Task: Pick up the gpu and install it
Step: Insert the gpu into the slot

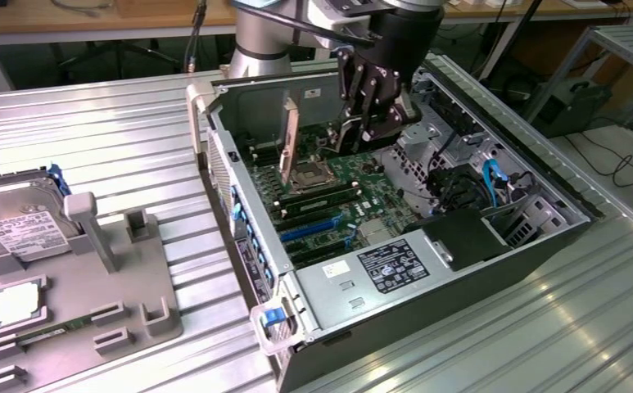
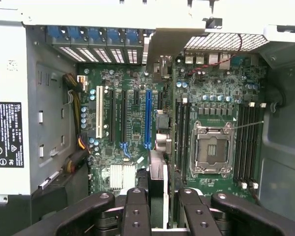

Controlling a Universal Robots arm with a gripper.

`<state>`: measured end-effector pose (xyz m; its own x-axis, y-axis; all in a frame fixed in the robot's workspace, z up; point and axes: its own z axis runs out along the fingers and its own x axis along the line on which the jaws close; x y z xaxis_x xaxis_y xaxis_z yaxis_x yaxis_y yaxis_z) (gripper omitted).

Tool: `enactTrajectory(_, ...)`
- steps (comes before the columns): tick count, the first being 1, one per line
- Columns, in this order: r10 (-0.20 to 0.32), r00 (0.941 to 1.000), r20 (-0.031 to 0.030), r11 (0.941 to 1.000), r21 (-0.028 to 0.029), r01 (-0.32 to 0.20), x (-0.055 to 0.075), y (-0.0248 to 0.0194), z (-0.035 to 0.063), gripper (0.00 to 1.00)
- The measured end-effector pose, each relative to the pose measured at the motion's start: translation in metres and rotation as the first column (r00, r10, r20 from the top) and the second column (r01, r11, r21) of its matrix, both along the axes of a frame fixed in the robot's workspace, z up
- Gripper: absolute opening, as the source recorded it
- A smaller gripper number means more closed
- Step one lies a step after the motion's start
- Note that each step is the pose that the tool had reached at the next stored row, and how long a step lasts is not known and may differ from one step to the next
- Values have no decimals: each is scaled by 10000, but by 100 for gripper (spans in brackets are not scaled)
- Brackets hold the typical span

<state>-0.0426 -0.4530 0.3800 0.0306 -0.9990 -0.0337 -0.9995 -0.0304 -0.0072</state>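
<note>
Gpu (image 2: 157,189) edge-on between pincer (image 2: 160,206) fingers

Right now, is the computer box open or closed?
Open. The computer case lies on its side with no side cover, so its green motherboard shows inside.

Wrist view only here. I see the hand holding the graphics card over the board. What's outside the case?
Observer: A grey tray sits at the exterior view's left of the case, with a hard drive in it.
Operator: How's the case lying?
Observer: On its side, open face up, on a ribbed metal table.
Operator: Arm approach?
Observer: The hand reaches down from above, with the graphics card upright, its pale bracket toward the exterior view's left.
</note>
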Motion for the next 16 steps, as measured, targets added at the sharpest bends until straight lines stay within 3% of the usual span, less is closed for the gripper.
enactTrajectory(16,0,10000,-1,10000,17,0,0,-4,-91,28)
